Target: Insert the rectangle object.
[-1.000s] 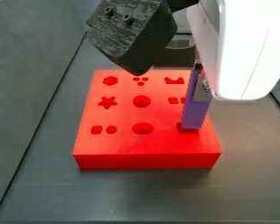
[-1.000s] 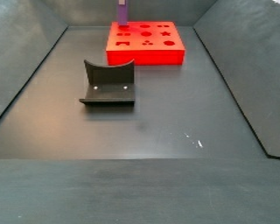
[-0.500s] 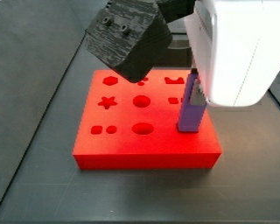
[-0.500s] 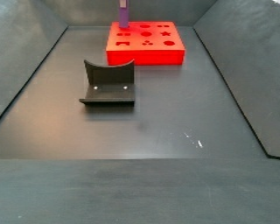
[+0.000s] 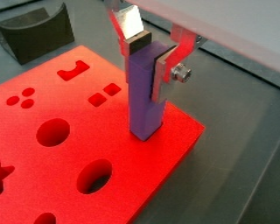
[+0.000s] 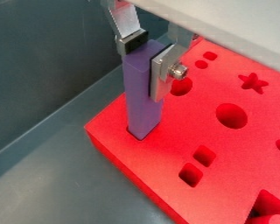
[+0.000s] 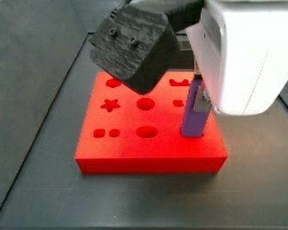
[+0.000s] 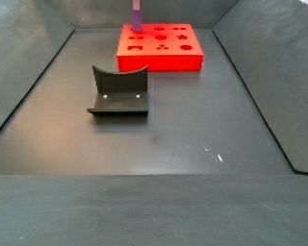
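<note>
The purple rectangle object point(image 5: 146, 96) stands upright with its lower end in a slot near the edge of the red block point(image 5: 143, 166). It also shows in the wrist view point(image 6: 140, 96) and in both side views point(image 7: 194, 112) point(image 8: 136, 14). My gripper point(image 5: 150, 61) is shut on the bar's top end, one pad on each side, as the wrist view point(image 6: 147, 59) also shows. The block point(image 6: 241, 153) has several shaped holes. In a side view the white arm body point(image 7: 237, 54) partly hides the fingers.
A dark grey curved holder point(image 8: 118, 91) stands on the dark floor in front of the red block point(image 8: 164, 62); it also shows in a wrist view point(image 5: 35, 31). Sloping dark walls point(image 8: 28, 86) enclose the floor.
The arm and its black wrist housing have come lower over the block. Less of the purple bar shows above the red surface.
</note>
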Tool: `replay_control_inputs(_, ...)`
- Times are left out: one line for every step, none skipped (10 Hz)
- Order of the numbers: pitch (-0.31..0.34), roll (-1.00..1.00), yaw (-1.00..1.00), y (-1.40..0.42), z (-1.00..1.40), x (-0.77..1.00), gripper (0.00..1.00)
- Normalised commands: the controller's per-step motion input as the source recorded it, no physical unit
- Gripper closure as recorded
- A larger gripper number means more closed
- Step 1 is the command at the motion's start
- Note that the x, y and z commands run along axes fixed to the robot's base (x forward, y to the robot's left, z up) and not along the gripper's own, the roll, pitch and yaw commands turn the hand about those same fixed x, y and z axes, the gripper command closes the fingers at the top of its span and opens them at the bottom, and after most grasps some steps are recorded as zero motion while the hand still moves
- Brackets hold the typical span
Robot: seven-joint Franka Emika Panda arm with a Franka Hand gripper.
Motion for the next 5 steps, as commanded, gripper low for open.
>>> replay_control_inputs(0.0,0.05,0.0,-0.02,-0.35,0.17,1.0)
replay_control_inputs(0.02,0.1,-0.01,-0.09,-0.48,0.21,1.0)
replay_control_inputs(0.027,0.12,-0.05,-0.08,-0.55,0.23,1.0)
replay_control_inputs(0.044,0.14,-0.08,-0.08,-0.55,0.18,1.0)
replay_control_inputs(0.094,0.16,-0.1,-0.07,-0.5,0.16,1.0)
